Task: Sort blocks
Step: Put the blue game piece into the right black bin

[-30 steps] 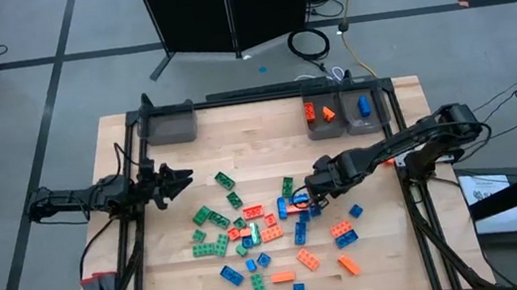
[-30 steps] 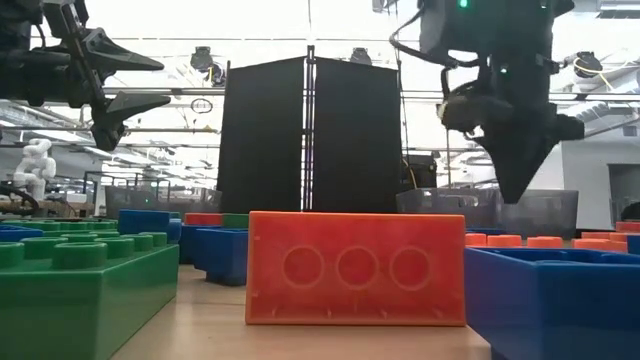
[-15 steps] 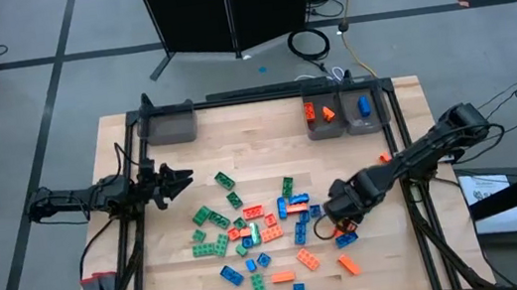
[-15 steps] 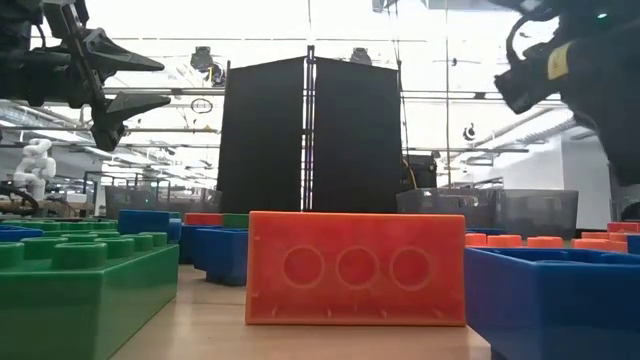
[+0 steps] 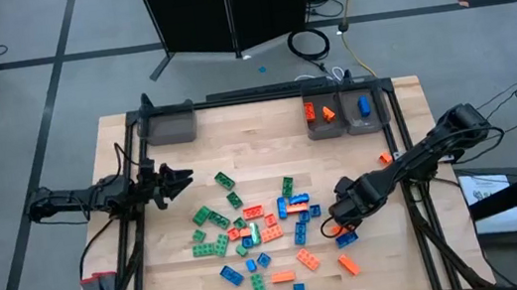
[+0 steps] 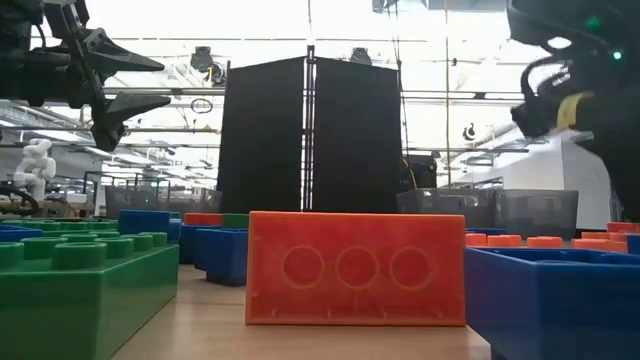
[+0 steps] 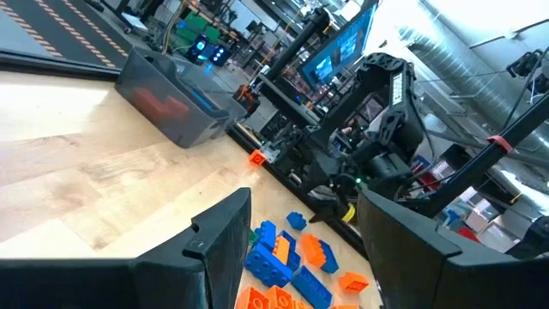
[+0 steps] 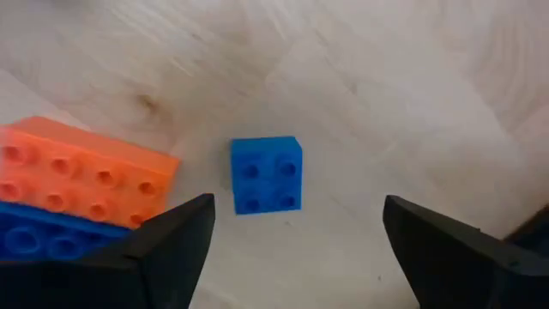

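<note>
Leftmost, waited the left gripper [image 5: 181, 181] above the left edge of the worktop [image 5: 236, 128], fingers [image 7: 225, 249] parted about halfway and gripping nothing, aimed right toward the pile yet well apart from it. Farther right lay the blocks [image 5: 270, 229], scattered green, orange and blue across the middle and near part of the worktop, with a lone grey bin [image 5: 169, 127] at the far left corner and two more bins [image 5: 343, 114] at the far right already holding a few orange and blue pieces.

At the right fringe of the scatter hovered the right gripper [image 5: 332, 227], plainly the nearer arm for the work. Spread wide, its fingers [image 8: 171, 245] held and touched nothing. Seen in the right wrist view, lying flat, studs up, between the two spread fingers and a little ahead of the tips: a small blue square block [image 8: 266, 174], four studs, clear wood on three sides. Being square, no long axis to favour, though set slightly askew to the finger line. Just beside it, apart by a thin strip of wood, an orange brick [image 8: 81, 170] stacked against a blue brick [image 8: 43, 236]. Judged likely next: a straight drop onto the blue square, with care on the side nearest the orange brick.
</note>
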Action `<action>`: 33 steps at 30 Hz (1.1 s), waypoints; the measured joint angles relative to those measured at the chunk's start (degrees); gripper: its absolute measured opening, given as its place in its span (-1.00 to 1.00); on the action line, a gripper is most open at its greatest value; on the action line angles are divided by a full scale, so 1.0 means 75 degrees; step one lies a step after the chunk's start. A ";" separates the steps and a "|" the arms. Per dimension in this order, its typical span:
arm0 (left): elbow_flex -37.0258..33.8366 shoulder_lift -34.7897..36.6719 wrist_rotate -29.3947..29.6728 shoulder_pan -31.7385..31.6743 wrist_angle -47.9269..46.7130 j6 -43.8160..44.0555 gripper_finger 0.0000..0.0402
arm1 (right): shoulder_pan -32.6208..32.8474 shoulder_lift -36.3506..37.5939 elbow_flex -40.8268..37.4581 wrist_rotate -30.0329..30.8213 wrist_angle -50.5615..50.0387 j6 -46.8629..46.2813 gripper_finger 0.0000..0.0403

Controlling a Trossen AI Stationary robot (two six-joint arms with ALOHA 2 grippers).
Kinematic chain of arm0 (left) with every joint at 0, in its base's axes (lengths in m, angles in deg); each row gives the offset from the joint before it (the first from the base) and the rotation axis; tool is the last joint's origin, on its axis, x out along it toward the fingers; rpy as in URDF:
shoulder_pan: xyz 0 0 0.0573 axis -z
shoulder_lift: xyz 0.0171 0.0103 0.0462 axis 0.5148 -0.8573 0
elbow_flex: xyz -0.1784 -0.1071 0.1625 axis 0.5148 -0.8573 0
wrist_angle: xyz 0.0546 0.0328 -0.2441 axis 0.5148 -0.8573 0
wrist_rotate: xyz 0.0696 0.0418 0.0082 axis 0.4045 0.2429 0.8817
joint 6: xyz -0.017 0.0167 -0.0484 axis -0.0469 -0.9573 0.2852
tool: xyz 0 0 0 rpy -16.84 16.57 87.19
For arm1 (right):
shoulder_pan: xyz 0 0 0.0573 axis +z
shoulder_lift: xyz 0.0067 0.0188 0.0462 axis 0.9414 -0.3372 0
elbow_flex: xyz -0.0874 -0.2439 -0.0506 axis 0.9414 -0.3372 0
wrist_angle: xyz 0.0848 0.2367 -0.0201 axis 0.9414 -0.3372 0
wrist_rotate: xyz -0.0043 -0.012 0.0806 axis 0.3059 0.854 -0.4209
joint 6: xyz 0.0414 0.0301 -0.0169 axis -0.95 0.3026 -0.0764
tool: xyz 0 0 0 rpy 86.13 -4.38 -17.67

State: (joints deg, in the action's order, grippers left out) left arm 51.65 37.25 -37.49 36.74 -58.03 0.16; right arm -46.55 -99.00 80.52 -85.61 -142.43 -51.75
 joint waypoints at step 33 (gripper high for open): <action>0.0000 0.0000 0.0031 0.0000 -0.0034 0.0137 0.07 | -0.1514 0.0299 -0.0272 0.0415 0.0833 -0.0145 -0.41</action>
State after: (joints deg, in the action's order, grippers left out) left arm 51.65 37.25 -37.26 36.74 -58.29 1.18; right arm -57.90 -96.76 78.49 -82.49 -136.19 -52.84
